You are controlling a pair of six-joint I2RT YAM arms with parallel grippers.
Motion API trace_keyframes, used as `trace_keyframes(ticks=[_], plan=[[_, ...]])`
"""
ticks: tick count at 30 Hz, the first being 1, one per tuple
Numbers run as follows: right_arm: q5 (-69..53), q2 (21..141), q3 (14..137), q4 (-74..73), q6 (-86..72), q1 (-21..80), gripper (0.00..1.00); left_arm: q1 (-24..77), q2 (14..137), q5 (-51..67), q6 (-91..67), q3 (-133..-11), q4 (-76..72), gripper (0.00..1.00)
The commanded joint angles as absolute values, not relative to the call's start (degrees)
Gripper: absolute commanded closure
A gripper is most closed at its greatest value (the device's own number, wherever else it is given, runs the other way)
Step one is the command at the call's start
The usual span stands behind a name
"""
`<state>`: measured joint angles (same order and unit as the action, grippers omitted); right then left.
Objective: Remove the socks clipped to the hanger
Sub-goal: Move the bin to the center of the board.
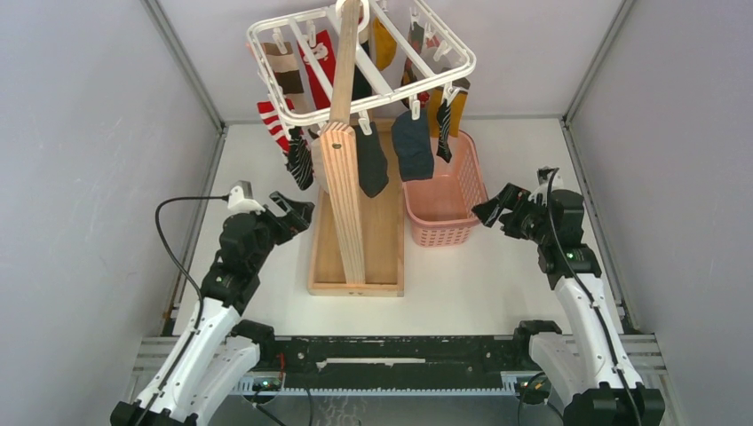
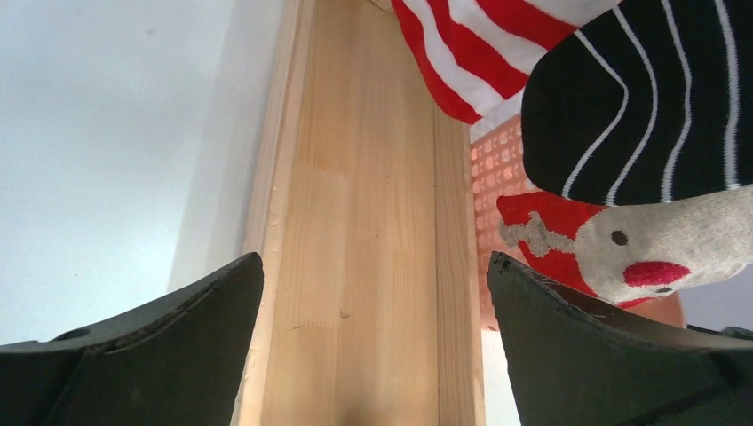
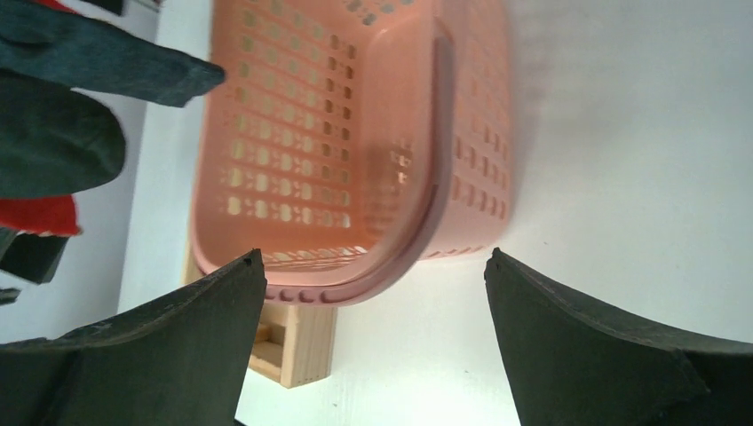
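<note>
The white hanger (image 1: 266, 35) tops the wooden stand, with several socks clipped to it: red-striped (image 1: 273, 124), black striped (image 1: 300, 160), black (image 1: 371, 164), dark blue (image 1: 413, 146), mustard (image 1: 384, 44). My left gripper (image 1: 296, 211) is open, empty, left of the stand's base and below the black striped sock (image 2: 639, 98). A red-and-grey patterned sock (image 2: 622, 253) hangs near its right finger (image 2: 604, 346). My right gripper (image 1: 490, 211) is open, empty, just right of the pink basket. Dark socks (image 3: 62, 98) hang at the upper left of the right wrist view.
A tall wooden stand (image 1: 344, 177) rises from a wooden base board (image 1: 384, 240) at mid-table. A pink plastic basket (image 1: 444, 200) sits to its right, and its rim (image 3: 391, 266) is close before my right gripper. Grey walls close in both sides.
</note>
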<state>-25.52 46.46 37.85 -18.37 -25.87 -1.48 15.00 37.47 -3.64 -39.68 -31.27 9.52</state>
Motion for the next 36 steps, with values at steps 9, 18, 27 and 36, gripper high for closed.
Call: trace_keyframes(ticks=[9, 18, 27, 36], plan=[[-8.1, 45.0, 43.3, -25.1, -21.9, 11.0, 0.03, 16.0, 34.7, 2.2, -42.6, -27.5, 3.9, 0.02], [10.2, 44.7, 49.9, -29.3, -21.2, 37.4, 0.11, 25.5, 33.5, -6.7, -44.1, -29.5, 14.3, 0.28], [26.7, 60.0, 53.9, -25.5, -17.6, 53.9, 0.15, 32.0, 34.0, -13.5, -47.5, -27.2, 16.5, 0.34], [43.4, 74.7, 61.2, -19.4, -10.1, 56.5, 0.05, 33.8, 33.9, -15.9, -46.3, -28.1, 18.1, 0.33]])
